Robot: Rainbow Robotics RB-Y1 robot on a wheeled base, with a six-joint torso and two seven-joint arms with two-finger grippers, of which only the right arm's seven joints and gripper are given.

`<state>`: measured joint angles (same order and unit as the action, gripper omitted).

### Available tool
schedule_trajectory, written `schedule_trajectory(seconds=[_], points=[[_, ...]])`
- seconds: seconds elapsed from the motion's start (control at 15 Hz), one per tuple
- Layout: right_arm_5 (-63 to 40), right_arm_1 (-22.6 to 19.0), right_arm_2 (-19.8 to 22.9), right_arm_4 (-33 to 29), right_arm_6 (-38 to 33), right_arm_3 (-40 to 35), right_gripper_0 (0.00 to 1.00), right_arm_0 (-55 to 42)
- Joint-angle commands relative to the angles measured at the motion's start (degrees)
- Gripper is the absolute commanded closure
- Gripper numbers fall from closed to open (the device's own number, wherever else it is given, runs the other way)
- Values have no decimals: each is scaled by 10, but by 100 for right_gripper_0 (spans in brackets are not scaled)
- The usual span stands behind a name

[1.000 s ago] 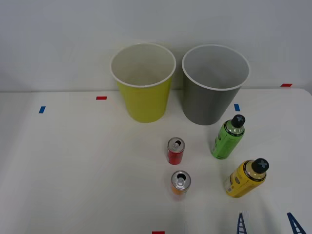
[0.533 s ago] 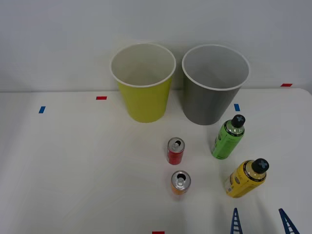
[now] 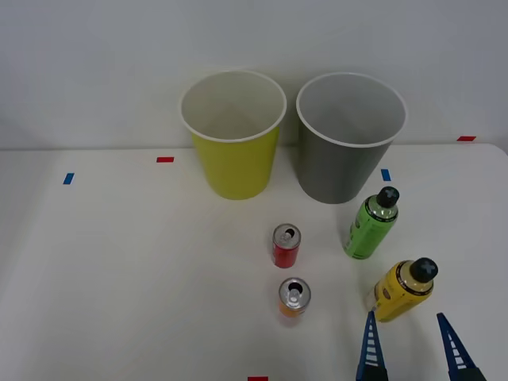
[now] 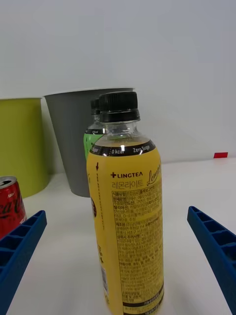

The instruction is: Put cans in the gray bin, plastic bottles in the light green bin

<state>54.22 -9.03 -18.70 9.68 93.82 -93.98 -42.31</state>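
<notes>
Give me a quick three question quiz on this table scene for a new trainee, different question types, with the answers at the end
1. True or false: the right claw is shut on the yellow-label bottle.
2. Which can stands nearer the bins: A) the red can or B) the orange can?
3. Fill in: the green bottle stands just in front of the ____ bin.

Key: 1. False; it is open, fingers either side, not touching. 2. A. 3. gray, right of the light green bin.
</notes>
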Motion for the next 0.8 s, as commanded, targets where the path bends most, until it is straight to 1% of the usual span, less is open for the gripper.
schedule_trajectory(seconds=[0.07,0.2,0.6,0.8], points=[[-19,-2,2,4,1,-1,0,23],[-29,0,9,7,1,0,0,36],[-69,-3,9,27,1,0,0,75],[-70,-13,12,32,7,-1,0,85]])
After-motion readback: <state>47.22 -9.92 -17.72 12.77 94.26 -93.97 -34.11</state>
